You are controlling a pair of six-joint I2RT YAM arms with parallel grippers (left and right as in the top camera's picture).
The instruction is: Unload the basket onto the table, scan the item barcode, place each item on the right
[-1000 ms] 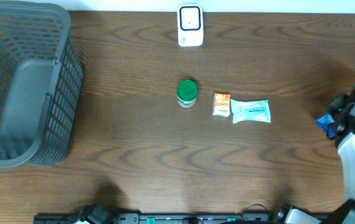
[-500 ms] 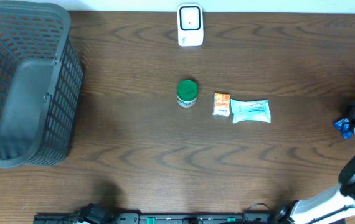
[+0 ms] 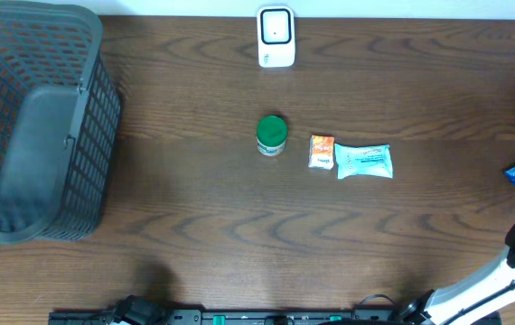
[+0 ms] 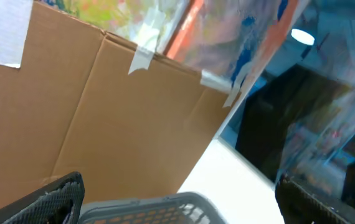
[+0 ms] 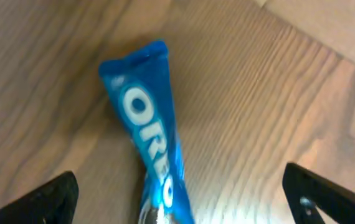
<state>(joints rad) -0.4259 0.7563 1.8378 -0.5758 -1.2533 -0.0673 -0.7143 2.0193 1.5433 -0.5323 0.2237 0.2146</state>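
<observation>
Blue Oreo packet (image 5: pixel 149 124) lies flat on the wooden table (image 3: pixel 194 217), right out at its far right edge, well apart from the white scanner (image 3: pixel 276 36) at the top middle. The right gripper (image 5: pixel 187 196) hangs over it with jaws spread wide, fingers clear of the wrapper. The left gripper (image 4: pixel 184 199) is spread too, gripping nothing, with the grey basket (image 3: pixel 86 135) rim showing between its fingers.
</observation>
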